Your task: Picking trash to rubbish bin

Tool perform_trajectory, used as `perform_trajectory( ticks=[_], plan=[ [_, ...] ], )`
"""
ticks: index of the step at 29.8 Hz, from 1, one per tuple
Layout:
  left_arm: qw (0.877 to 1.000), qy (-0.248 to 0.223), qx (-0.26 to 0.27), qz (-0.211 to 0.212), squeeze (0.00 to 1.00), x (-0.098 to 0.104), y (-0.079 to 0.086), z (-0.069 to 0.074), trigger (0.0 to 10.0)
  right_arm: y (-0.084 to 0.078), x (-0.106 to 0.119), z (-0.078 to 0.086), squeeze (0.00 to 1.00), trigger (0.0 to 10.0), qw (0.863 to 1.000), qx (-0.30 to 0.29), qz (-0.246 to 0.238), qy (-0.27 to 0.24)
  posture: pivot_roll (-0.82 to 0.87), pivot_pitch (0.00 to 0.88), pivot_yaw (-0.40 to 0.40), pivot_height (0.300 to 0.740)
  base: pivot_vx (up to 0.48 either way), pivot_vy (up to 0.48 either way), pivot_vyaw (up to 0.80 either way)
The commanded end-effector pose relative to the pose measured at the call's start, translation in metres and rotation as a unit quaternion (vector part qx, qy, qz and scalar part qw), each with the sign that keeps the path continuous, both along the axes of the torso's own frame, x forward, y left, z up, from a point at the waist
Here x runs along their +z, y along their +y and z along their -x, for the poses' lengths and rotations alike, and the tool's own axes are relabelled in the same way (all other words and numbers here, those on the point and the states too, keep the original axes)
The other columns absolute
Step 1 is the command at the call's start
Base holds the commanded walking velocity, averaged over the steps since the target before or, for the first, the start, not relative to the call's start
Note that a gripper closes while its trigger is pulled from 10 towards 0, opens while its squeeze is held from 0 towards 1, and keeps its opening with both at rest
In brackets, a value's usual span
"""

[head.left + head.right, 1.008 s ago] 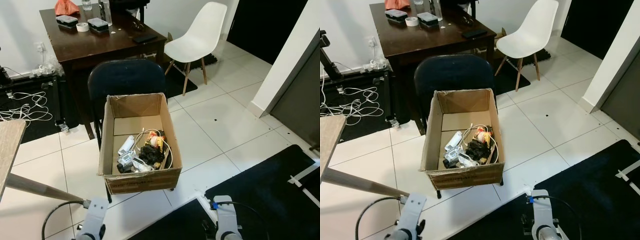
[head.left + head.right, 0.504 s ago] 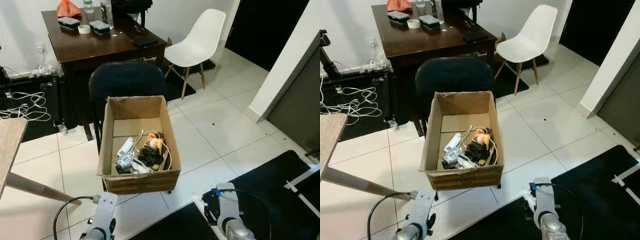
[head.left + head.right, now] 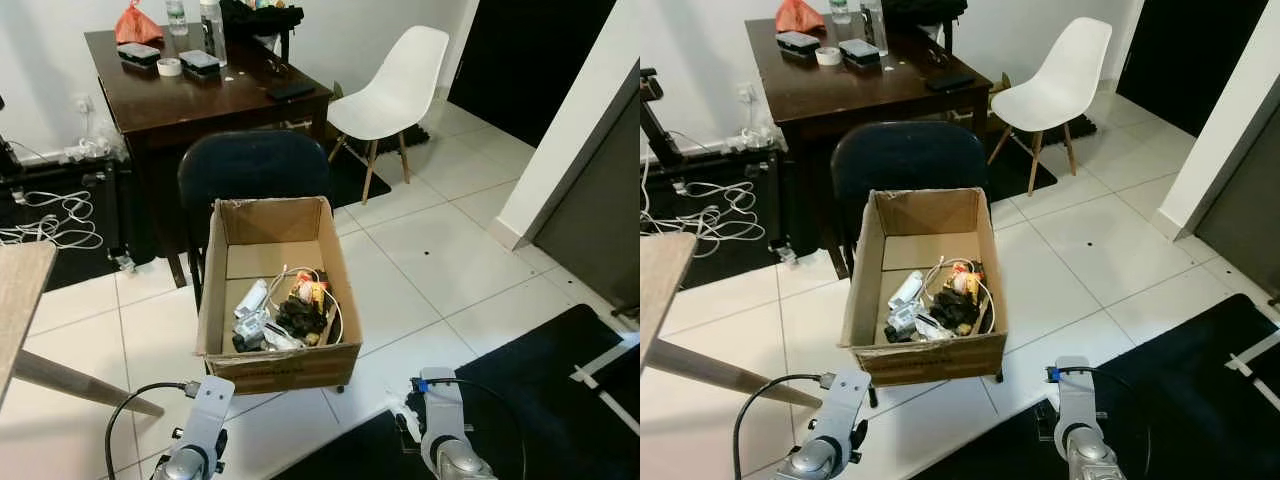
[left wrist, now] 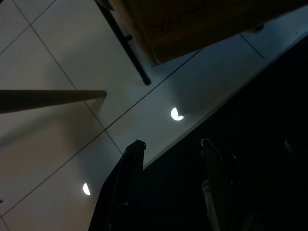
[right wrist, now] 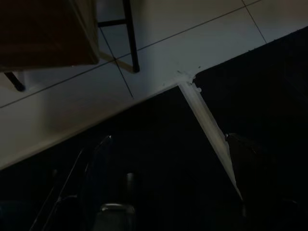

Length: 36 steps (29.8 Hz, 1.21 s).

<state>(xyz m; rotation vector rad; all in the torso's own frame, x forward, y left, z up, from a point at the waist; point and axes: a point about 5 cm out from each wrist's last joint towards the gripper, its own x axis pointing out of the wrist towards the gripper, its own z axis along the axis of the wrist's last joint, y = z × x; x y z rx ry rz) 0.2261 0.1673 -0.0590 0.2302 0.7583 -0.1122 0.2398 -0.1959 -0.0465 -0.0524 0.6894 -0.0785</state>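
Resting on a dark chair point(image 3: 250, 165): cardboard box point(image 3: 277, 362) with trash point(image 3: 285, 310) inside. Hanging low over floor near black mat point(image 3: 1200, 400), fingers spread, holding nothing: left gripper point(image 4: 171, 144), right gripper point(image 5: 168, 139).

A home's living or dining room. White floor tiles point(image 3: 430, 250), a dark wooden table point(image 3: 200, 90) and a white moulded plastic chair point(image 3: 395, 85) show it.

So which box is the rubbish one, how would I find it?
Find the dark wooden table by the wall, then the dark chair in front of it. The cardboard box stands open on that chair, with wires and bits of trash heaped at its near end. The white chair nearby carries nothing.
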Motion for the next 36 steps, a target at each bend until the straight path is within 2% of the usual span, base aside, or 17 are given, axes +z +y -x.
perform_trajectory(
  ticks=[1,6,10,16,24,31,36],
  plan=[
    [1.000,0.022,0.000,-0.006,0.00,-0.0058,0.0040,0.0087,10.0,-0.0010,-0.0039,0.0049,0.00,10.0,1.000,-0.014,-0.003,0.013,0.07,0.033,0.031,0.740,0.000,0.000,0.00],
    [1.000,0.019,-0.007,-0.006,0.00,-0.0042,0.0028,0.0055,10.0,-0.0003,0.0001,-0.0006,0.00,10.0,0.999,-0.036,-0.017,-0.002,0.06,0.032,0.041,0.740,0.000,0.000,0.00],
    [1.000,0.019,-0.008,-0.006,0.00,-0.0029,0.0001,0.0026,10.0,0.0050,0.0019,-0.0044,0.00,10.0,1.000,-0.020,-0.016,-0.006,0.06,0.036,0.037,0.740,0.000,0.000,0.00],
    [1.000,0.019,-0.013,0.000,0.00,-0.0035,-0.0034,0.0035,10.0,0.0032,-0.0004,-0.0009,0.00,10.0,0.999,-0.036,-0.021,-0.001,0.07,0.050,0.044,0.740,0.000,0.000,0.00],
    [0.999,0.025,-0.026,-0.008,0.00,-0.0037,0.0030,0.0045,10.0,-0.0001,-0.0006,0.0005,0.00,10.0,0.999,-0.050,-0.021,-0.005,0.04,0.051,0.091,0.740,0.000,0.000,0.00],
    [0.999,0.022,-0.032,-0.005,0.00,-0.0012,-0.0022,-0.0006,10.0,0.0003,-0.0006,0.0006,0.00,10.0,0.998,-0.052,-0.021,-0.006,0.04,0.031,0.073,0.740,0.000,0.000,0.00],
    [0.999,0.022,-0.029,0.003,0.00,-0.0028,-0.0057,0.0019,10.0,0.0023,-0.0027,0.0028,0.00,10.0,0.998,-0.051,-0.026,0.000,0.06,0.022,0.063,0.740,0.000,0.000,0.00]
  ],
)
